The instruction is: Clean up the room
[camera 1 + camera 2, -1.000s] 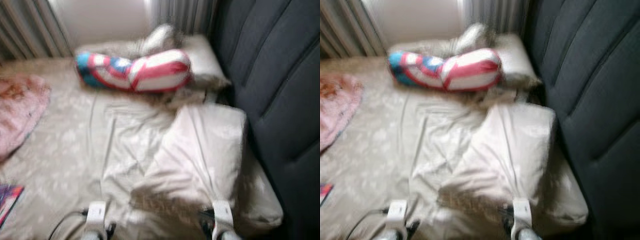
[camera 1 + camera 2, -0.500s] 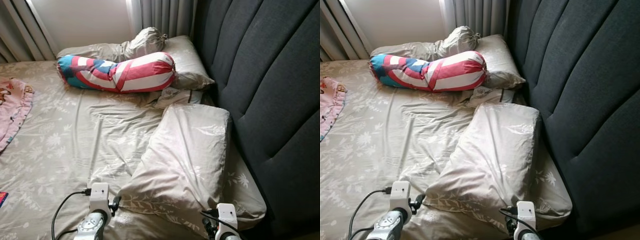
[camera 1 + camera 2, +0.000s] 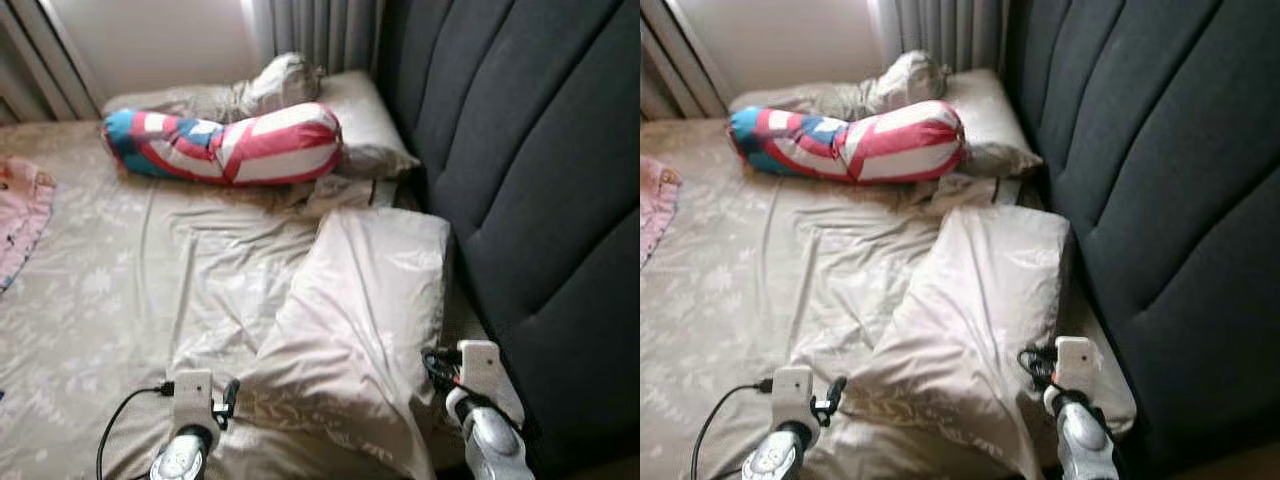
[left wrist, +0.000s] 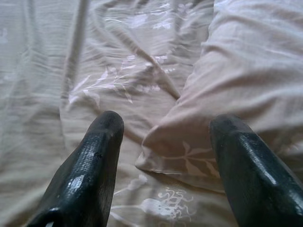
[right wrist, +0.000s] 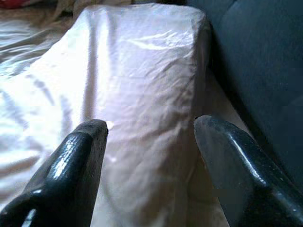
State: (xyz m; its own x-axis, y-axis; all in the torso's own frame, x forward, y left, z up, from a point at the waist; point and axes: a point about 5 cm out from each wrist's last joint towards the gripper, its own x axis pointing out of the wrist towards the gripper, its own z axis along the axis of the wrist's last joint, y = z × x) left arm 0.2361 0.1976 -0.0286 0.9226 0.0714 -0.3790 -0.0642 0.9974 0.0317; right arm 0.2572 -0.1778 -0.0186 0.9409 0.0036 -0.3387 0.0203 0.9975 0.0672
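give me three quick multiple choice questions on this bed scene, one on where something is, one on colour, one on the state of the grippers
1. Where does the striped bolster lie?
A. at the far end of the bed, in front of the far pillow
B. on the floor
C. on top of the near pillow

2. What colour is the headboard?
A. white
B. dark grey
C. pink

3. How do the left gripper and right gripper stand?
A. both shut on the sheet
B. one open, one shut
C. both open, holding nothing

Answers:
1 A, the head views show it across the far end, against the far pillow.
2 B, the padded panels beside the bed are dark grey.
3 C, each wrist view shows two black fingers spread apart, aimed at the near pillow.
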